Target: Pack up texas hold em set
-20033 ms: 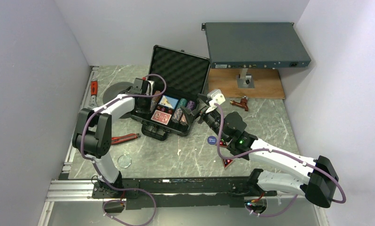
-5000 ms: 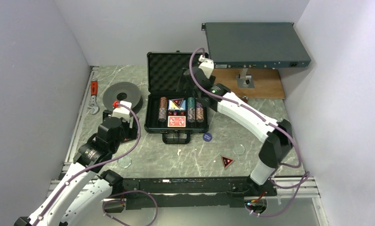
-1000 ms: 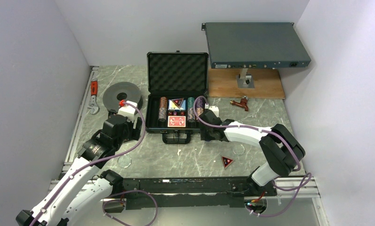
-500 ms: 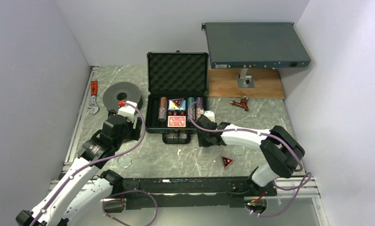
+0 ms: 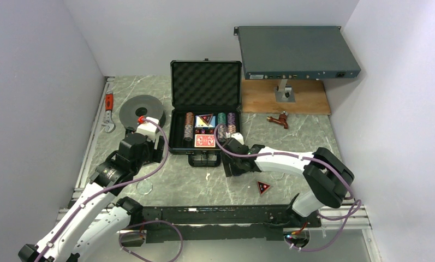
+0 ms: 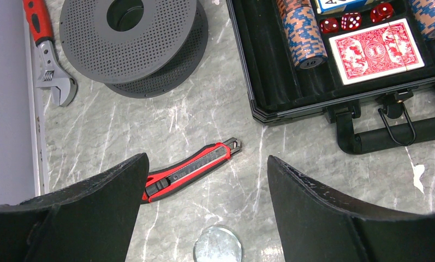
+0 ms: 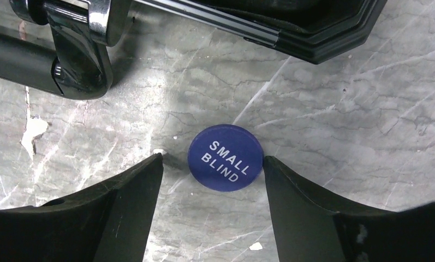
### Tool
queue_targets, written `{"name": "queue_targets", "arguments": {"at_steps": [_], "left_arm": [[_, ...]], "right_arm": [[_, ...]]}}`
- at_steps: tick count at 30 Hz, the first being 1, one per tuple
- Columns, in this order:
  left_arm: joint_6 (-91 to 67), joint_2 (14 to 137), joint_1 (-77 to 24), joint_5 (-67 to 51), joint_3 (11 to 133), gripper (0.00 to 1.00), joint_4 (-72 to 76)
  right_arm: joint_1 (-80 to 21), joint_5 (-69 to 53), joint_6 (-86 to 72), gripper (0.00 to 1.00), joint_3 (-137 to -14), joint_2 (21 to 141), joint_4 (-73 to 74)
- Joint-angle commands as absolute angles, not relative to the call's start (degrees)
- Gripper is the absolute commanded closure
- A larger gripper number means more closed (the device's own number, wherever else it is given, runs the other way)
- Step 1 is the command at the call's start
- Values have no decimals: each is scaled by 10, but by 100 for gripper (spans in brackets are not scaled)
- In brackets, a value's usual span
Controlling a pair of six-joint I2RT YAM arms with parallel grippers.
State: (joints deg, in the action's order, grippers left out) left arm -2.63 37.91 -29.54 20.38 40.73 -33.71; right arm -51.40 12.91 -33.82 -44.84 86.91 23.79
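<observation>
The black briefcase (image 5: 206, 84) sits open near the middle of the table (image 5: 204, 180), its foam-lined lid standing up at the back, and most of the set looks packed. Striped chip stacks (image 6: 302, 30) lie in their channels and the red deck (image 6: 377, 51) is in its slot near the handle (image 6: 392, 134). Small red dice (image 6: 351, 21) lie behind the red deck, and one triangular marker (image 5: 206, 118) rests on the blue deck (image 6: 346, 6). As I judge it, three things are left. The blue round button (image 7: 226, 156), marked SMALL BLIND, lies flat on the table just in front of the case's near right corner. A second triangular marker (image 5: 263, 188) lies nearer the arms, well apart from the case, and the lid is not yet shut. The right gripper (image 7: 212, 159) is down over the button with its jaws parted, a finger on either side, not pinching it. The left gripper (image 6: 207, 158) hangs wide open with nothing in it, above a red utility knife (image 6: 190, 170) left of the case. The tabletop is smooth grey marble-patterned stone, so the thin button may be awkward to lift. Round about lie a dark grey spool (image 6: 129, 41), a red-handled wrench (image 6: 46, 60) and a clear disc (image 6: 218, 244). At the far right a grey rack-mount box (image 5: 297, 52) is propped over a wooden board (image 5: 286, 97). Plain white walls close in three sides.
</observation>
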Motion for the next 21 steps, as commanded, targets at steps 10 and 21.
{"name": "queue_targets", "arguments": {"at_steps": [10,21], "left_arm": [[-27,376,-293,199,424,15,-329],[-27,372,-292,195,423,15,-328]], "right_arm": [[-517,122,-319,33,-466,894,317],[-517,102,-309,39,-466,926,302]]}}
